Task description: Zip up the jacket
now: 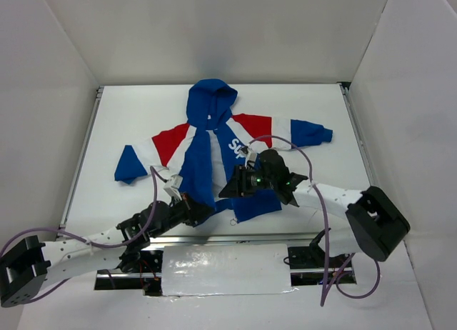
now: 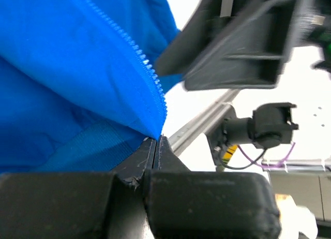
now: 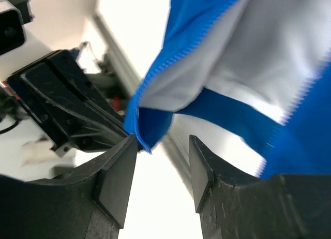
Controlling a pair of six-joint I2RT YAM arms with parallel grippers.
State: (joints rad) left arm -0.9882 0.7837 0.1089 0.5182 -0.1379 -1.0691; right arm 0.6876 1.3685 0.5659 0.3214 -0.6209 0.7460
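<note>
At the near hem of the jacket (image 1: 196, 162), the left gripper (image 1: 203, 211) is clamped tight on the bottom corner of one blue front panel. Its wrist view shows the two fingers (image 2: 134, 161) pressed flat together, with the fabric pinched right where the row of zipper teeth (image 2: 139, 55) ends. The top view cannot show that pinch, only the gripper's dark body meeting the hem. Just beside it, toward the jacket's other front panel, the right gripper (image 1: 232, 189) sits over the lower front. Its wrist view shows the jaws parted, with the blue hem corner beyond them in the left gripper, nothing squeezed between them. Farther up, only the top view takes in the whole garment. It lies on the white surface (image 1: 321, 108) with the front panels apart at the hem, red shoulders and white stripes spread, sleeves out to both sides, and the blue hood (image 1: 211, 101) at the far end.
</note>
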